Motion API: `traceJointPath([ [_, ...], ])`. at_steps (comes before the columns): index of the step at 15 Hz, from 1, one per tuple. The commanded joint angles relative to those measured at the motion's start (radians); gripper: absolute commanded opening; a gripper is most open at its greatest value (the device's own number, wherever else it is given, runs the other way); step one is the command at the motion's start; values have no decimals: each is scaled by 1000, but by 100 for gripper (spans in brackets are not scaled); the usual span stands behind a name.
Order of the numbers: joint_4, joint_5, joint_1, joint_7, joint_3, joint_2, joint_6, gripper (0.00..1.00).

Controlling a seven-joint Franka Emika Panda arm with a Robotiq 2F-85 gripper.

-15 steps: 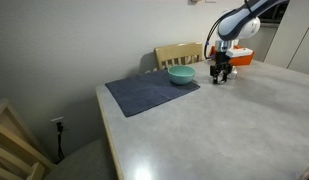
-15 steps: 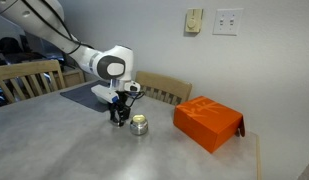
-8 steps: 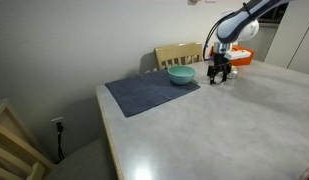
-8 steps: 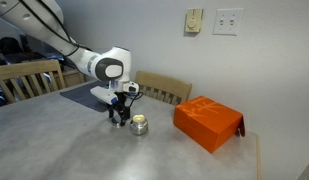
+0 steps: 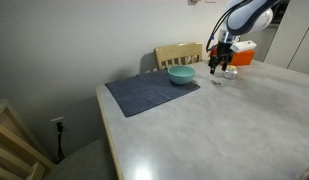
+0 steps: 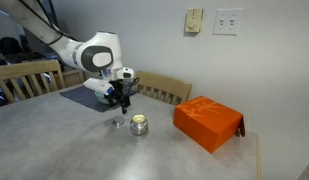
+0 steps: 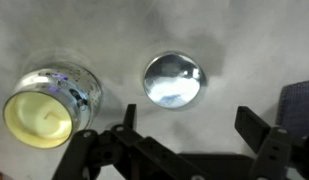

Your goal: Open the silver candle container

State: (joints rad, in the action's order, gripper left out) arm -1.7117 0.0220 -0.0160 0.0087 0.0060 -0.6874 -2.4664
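- Pale grey desk [image 6: 54, 140] carried everything, with a plain wall and wooden chairs behind it in both exterior views.
- The silver candle container [image 7: 44, 105] stood on the desk with its yellow wax exposed. Its lid [image 7: 174, 80] lay flat just beside it, apart from it, so the opening looked done.
- The pincer [image 7: 191, 128] hung above the desk over the lid, its jaws spread wide and holding nothing. An exterior view showed the pincer [image 6: 120, 100] clear of the tin [image 6: 140, 123].
- A careless drop from there would probably land a finger on the lid or on the tin's rim. Both looked light and smooth enough to skid across the bare desk.
- A sideways sweep at low height seemed the likeliest way to tip the open tin, or to push it towards the orange box [image 6: 207, 122].
- The teal bowl [image 5: 180, 74] on its dark mat [image 5: 149, 93] stood near enough for a wide arm swing to clip it.
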Motion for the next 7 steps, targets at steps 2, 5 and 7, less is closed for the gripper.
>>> traceJointPath([
  [2, -272, -19, 45, -166, 55, 290, 38, 100],
  [5, -164, -1, 5, -85, 21, 201, 17, 100],
  [7, -154, -1, 5, -83, 21, 182, 16, 100],
])
